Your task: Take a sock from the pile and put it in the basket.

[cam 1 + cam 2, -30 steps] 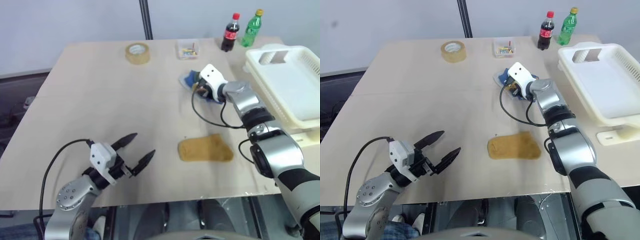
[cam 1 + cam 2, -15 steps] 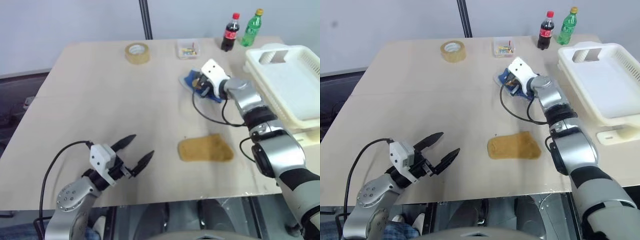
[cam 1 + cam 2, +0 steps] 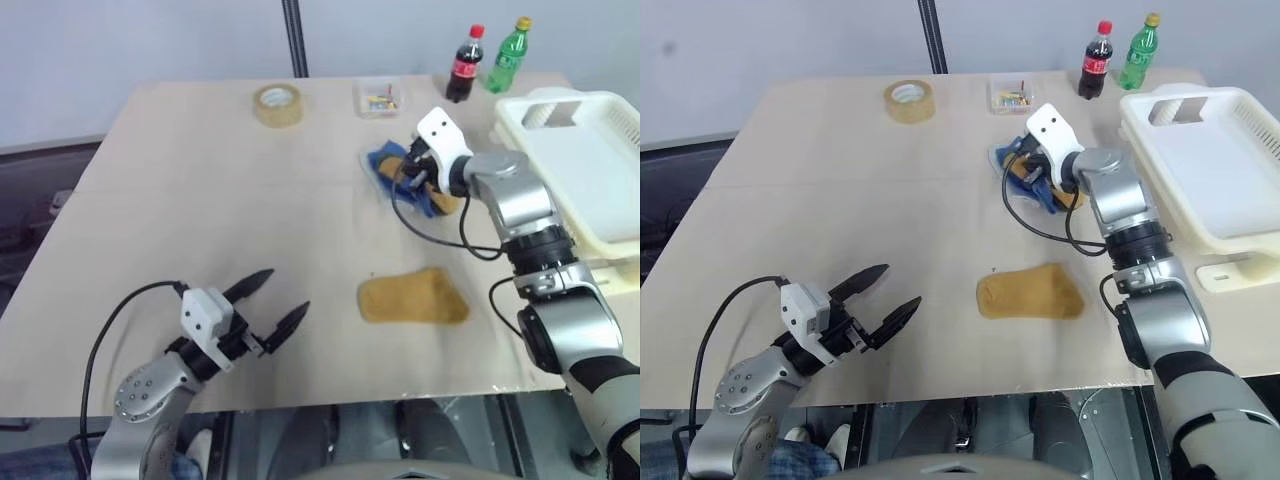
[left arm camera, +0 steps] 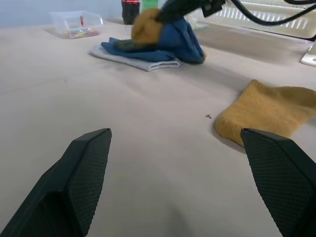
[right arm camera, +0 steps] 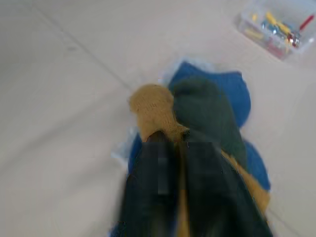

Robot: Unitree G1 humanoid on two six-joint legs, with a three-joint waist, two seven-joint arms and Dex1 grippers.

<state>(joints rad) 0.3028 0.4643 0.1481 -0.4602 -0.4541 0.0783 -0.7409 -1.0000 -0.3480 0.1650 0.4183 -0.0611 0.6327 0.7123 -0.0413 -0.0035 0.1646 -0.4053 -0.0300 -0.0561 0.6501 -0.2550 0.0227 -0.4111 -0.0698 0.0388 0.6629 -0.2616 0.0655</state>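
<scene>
Socks pile [image 3: 400,172], blue, grey-green, mustard, at worktop [image 3: 200,200] far side | my right pincer [image 5: 178,148] narrow, pinching a mustard sock [image 5: 155,112] there | left pincer [image 3: 272,298] wide, holding nothing | white slotted basket [image 3: 590,160] right.

The right gripper [image 5: 178,143] is pinching a mustard sock [image 5: 154,114] on the pile [image 3: 392,172].

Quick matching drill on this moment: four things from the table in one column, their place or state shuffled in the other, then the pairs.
1. basket
2. left claw
3. tape roll
4. flat yellow sock

A. open, over bare table
B. far edge, left of the clear box
C. alone, nearer than the pile
D. robot's right table edge, no sock inside

Pairs: 1-D, 2-A, 3-B, 4-C
</scene>
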